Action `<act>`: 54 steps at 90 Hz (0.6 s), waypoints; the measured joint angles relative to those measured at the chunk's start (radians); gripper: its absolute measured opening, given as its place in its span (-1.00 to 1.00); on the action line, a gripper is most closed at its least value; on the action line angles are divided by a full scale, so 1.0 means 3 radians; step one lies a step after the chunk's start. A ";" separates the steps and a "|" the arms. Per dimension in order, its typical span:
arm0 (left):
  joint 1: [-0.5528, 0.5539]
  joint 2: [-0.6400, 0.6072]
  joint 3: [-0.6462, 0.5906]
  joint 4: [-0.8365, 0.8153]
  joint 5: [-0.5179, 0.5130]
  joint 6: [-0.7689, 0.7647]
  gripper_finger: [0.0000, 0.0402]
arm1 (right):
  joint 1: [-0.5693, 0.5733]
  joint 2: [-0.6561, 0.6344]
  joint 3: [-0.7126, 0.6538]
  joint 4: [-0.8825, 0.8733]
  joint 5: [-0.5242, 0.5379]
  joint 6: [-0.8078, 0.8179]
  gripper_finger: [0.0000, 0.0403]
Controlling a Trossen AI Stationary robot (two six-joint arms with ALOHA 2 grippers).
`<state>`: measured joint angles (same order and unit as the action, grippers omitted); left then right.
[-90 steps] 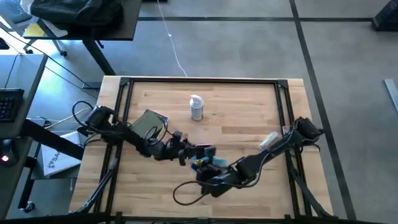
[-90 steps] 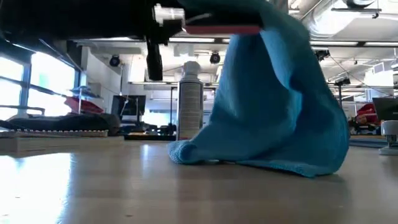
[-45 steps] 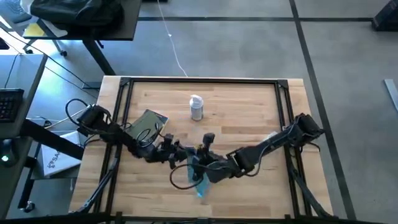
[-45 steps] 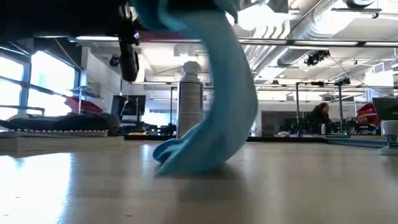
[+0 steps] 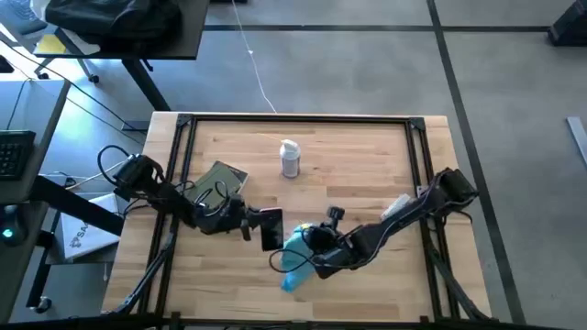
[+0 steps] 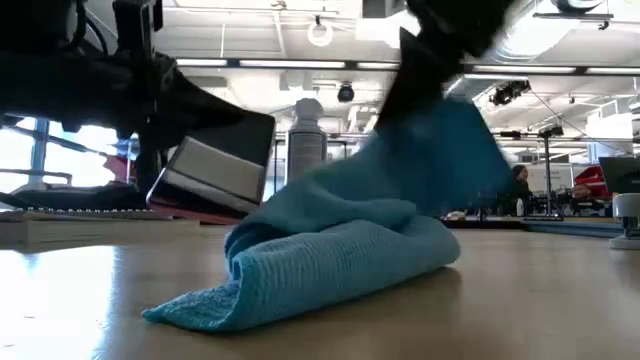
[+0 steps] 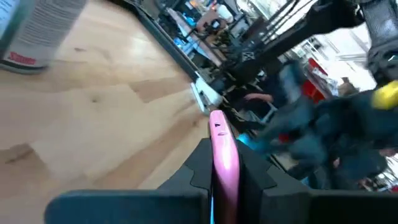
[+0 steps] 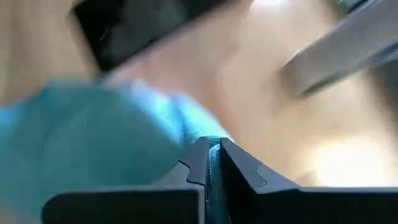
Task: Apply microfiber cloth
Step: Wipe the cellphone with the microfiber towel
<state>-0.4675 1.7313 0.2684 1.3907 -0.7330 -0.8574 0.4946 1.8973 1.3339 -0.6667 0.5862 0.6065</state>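
Turquoise fabric sits pinched between the right gripper's [image 8: 213,163] narrow fingers, and the microfiber cloth [image 5: 298,258] trails from them in a rumpled fold on the wooden table [image 5: 367,151], near its front middle. Just beside it, the left gripper [image 7: 224,163] clamps a pink-edged phone [image 5: 271,227], tilted above the wood with its dark screen showing. Risk from here: the bunched cloth could miss the screen or snag the phone's edge, and a hard push could twist the phone loose.
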 joint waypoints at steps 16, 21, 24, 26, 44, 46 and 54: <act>0.0000 -0.0001 0.0071 -0.0039 -0.0023 0.0252 -0.94 | -0.0099 0.0001 -0.0188 0.0353 -0.0676 0.0077 -0.49; 0.0003 -0.0003 0.0092 -0.0061 -0.0027 0.0296 -0.94 | -0.0123 0.0000 -0.0201 0.0635 -0.0698 -0.0028 -0.34; 0.0008 -0.0001 0.0105 -0.0072 -0.0024 0.0330 -0.94 | -0.0143 0.0000 -0.0211 0.0822 -0.0693 -0.0117 -0.26; 0.0009 -0.0002 0.0109 -0.0077 -0.0023 0.0342 -0.94 | -0.0155 0.0000 -0.0223 0.0937 -0.0685 -0.0182 -0.20; 0.0001 -0.0002 0.0109 -0.0125 0.0050 0.0526 -0.94 | -0.0272 0.0104 -0.0248 0.1428 -0.0501 -0.0525 0.14; -0.0006 -0.0002 0.0109 -0.0123 0.0072 0.0547 -0.94 | -0.0278 0.0135 -0.0248 0.1441 -0.0491 -0.0537 0.15; -0.0037 -0.0002 0.0108 -0.0127 0.0116 0.0643 -0.94 | -0.0289 0.0269 -0.0250 0.1537 -0.0464 -0.0614 0.17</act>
<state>-0.4785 1.7306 0.3008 1.3525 -0.6982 -0.6645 0.4080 1.9778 1.2591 -0.2057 0.4470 0.4223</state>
